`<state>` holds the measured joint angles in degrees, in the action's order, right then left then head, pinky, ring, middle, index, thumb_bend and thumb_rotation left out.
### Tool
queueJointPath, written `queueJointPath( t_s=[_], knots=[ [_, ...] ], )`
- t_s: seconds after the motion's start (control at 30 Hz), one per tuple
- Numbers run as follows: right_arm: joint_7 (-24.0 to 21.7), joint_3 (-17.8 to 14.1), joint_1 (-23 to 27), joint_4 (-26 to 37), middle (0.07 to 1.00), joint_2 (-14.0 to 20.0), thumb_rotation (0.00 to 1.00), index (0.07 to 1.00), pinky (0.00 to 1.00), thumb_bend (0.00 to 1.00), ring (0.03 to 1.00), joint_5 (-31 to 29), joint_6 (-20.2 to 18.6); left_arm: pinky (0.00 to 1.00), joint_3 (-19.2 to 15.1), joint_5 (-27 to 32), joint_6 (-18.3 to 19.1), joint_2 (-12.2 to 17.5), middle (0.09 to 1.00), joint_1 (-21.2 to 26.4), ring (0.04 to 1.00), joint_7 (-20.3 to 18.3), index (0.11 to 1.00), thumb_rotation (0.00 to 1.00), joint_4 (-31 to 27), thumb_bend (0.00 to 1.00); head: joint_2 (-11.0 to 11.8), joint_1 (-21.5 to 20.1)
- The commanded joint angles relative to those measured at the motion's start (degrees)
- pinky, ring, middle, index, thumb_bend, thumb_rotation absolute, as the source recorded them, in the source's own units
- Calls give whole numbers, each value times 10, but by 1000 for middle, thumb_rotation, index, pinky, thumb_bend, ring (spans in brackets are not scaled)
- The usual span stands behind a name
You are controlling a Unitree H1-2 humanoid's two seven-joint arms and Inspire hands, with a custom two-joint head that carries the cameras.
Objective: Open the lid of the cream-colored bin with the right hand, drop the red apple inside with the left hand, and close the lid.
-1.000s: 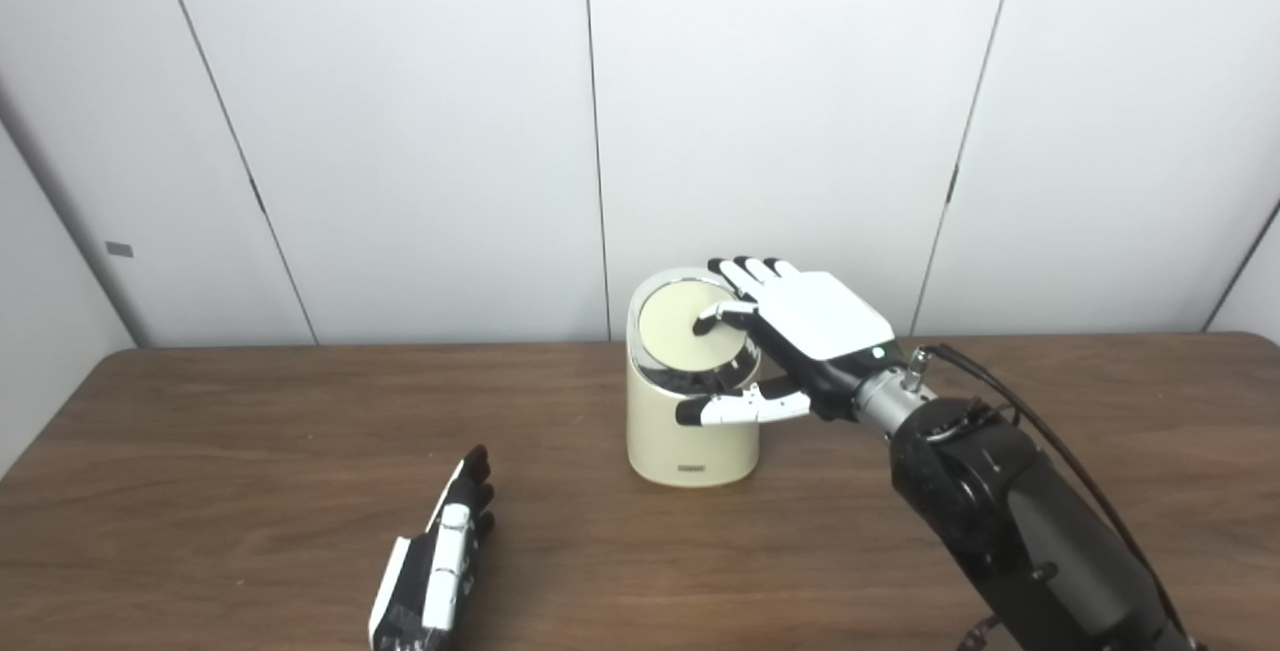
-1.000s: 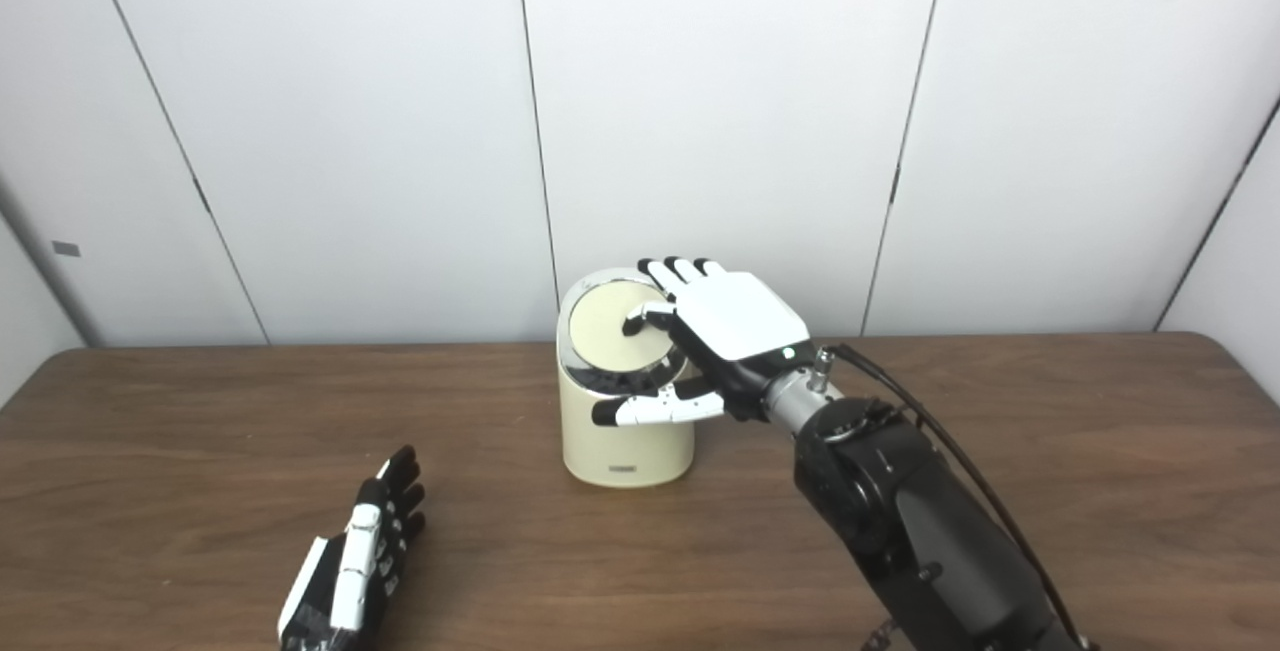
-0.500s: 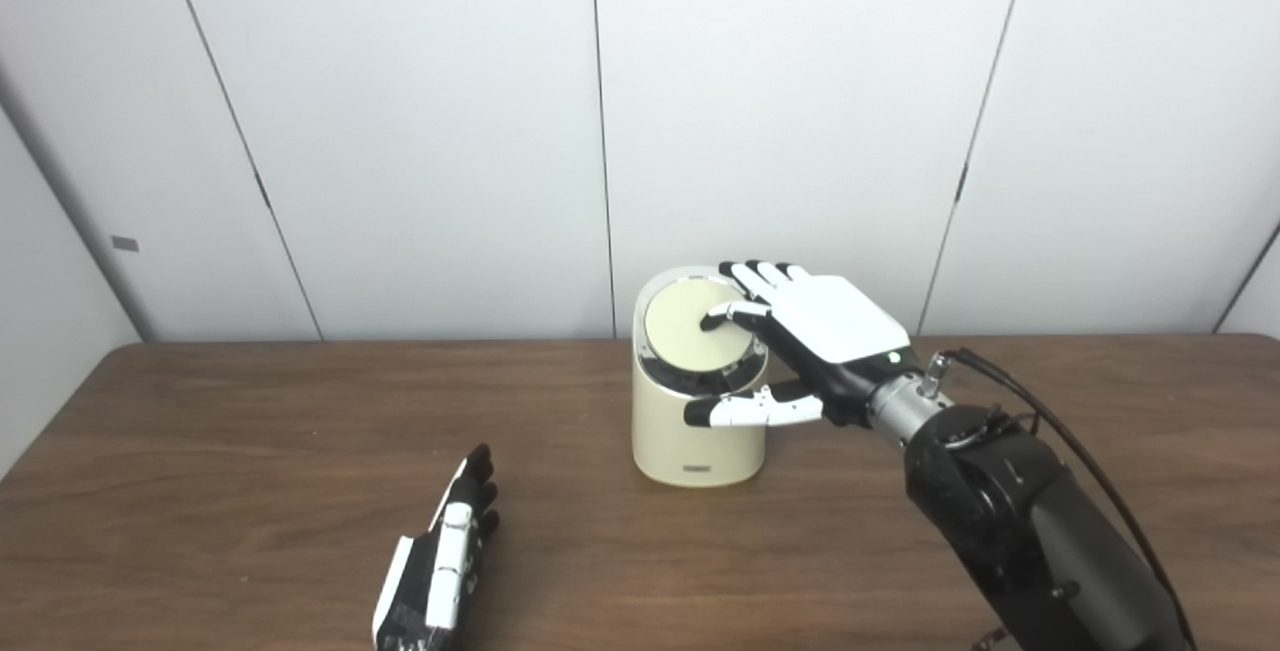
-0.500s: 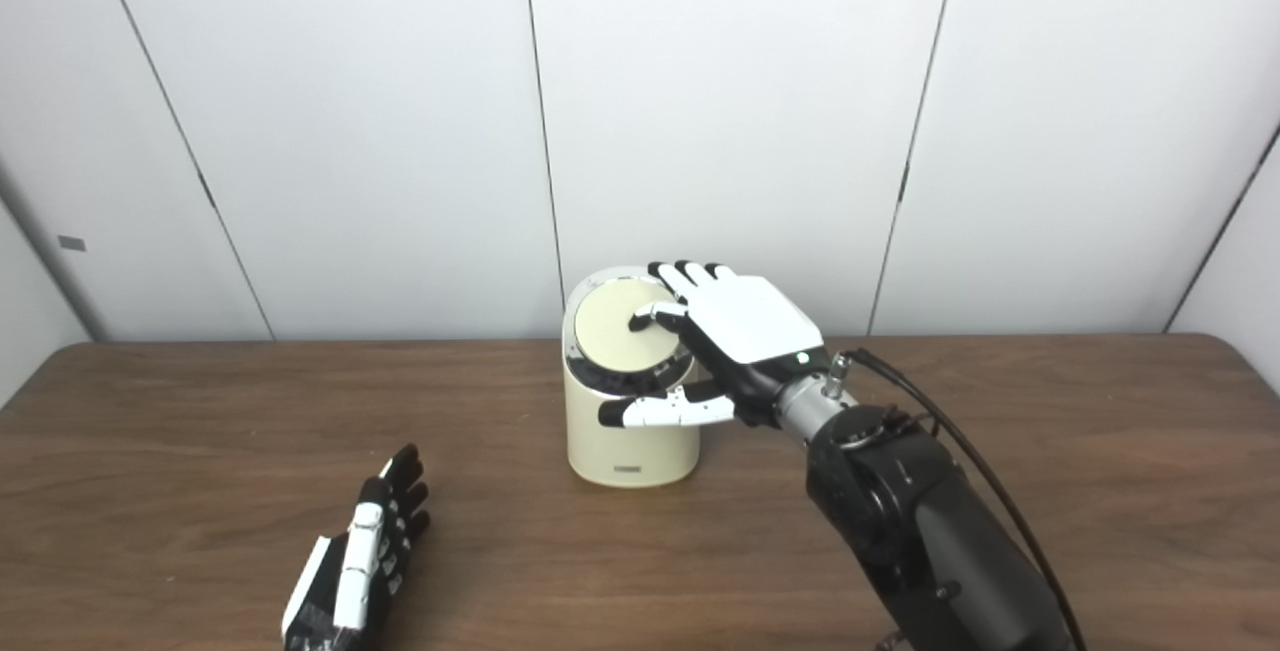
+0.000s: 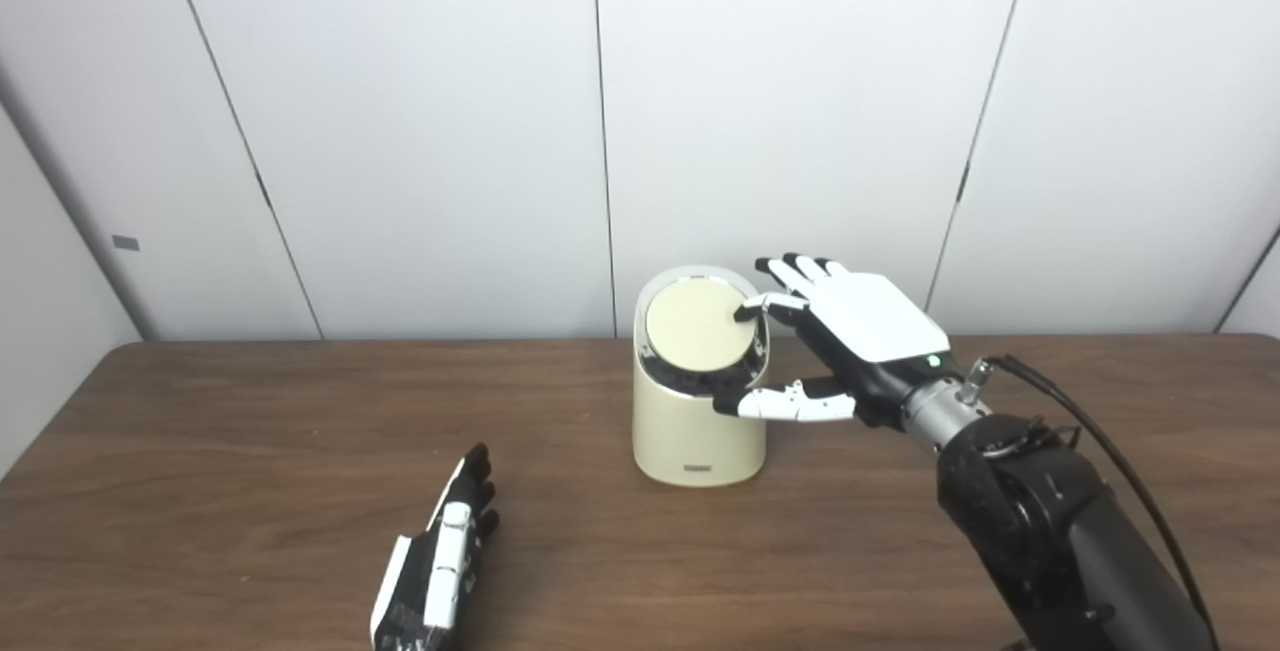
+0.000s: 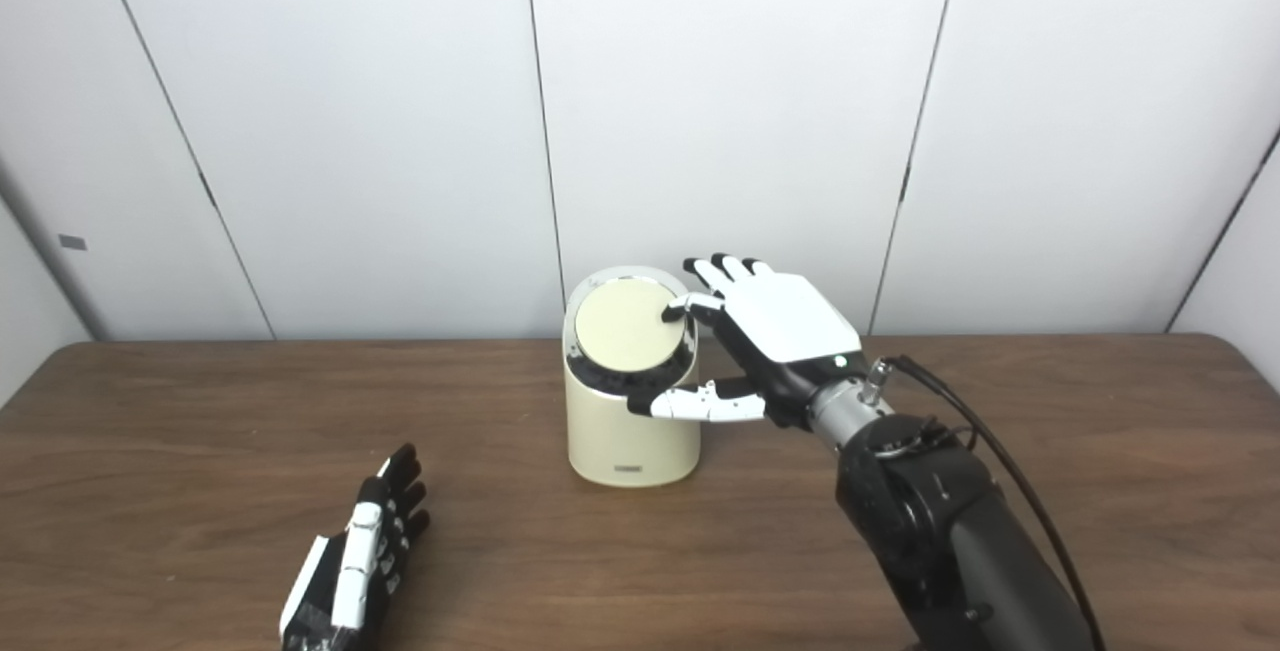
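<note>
While the left hand point(image 5: 435, 561) just hovers over the wooden table point(image 5: 200, 451) at the near edge, fingers stretched out straight and a bit apart, it's got nothing in it. It points away from the camera, roughly toward the middle of the table, and sits well apart from everything else.

Further back, about mid-table, there's the cream-colored bin point(image 5: 698, 431), standing upright. Its lid point(image 5: 698, 324) is a round cream disc set in a shiny ring with a dark band under it, tilted toward the camera, and it looks down, seated in the rim. There's a small label low on the front of the bin, too small to read.

The right hand point(image 5: 850, 331) is right beside the bin on its right side, palm facing down, white back plate up. Fingers are spread and not wrapped around anything. One fingertip point(image 5: 745, 310) sits at the right edge of the lid, looks like touching it but I can't say for sure. The thumb point(image 5: 775, 403) sticks out lower, reaching toward the bin's upper right side just under the dark band. The dark forearm point(image 5: 1040, 521) runs down to the bottom right with a black cable looping along it.

Can't spot the red apple on the table in either view.

Behind it all, plain white wall panels point(image 5: 420, 131).
</note>
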<state>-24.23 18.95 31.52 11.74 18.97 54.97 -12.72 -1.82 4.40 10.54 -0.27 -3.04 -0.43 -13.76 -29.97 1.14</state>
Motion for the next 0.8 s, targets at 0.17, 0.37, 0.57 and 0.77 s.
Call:
queueJointPath(
  t_s=[0.17, 0.37, 0.57, 0.77],
  knots=[
    [9, -59, -4, 44, 998, -3, 949, 856, 1000, 568, 1000, -53, -16, 1000, 1, -5, -21, 2, 1000, 11, 1000, 0, 1000, 980, -6, 668, 0, 0],
    [33, -126, -59, 66, 1000, -33, 930, 879, 996, 565, 1000, -141, -42, 1000, 1, -13, -21, 10, 1000, 12, 1000, 0, 1000, 988, -8, 672, -1, -4],
    [81, -194, -137, 65, 978, -77, 969, 906, 889, 522, 956, -260, -38, 1000, 3, -29, -26, 22, 1000, 10, 1000, 0, 1000, 996, -9, 680, -5, -8],
    [123, -246, -199, 38, 952, -123, 1000, 912, 879, 552, 935, -396, -15, 1000, -2, -21, -43, 30, 1000, 7, 1000, -5, 1000, 996, -5, 650, -7, -10]
  ],
)
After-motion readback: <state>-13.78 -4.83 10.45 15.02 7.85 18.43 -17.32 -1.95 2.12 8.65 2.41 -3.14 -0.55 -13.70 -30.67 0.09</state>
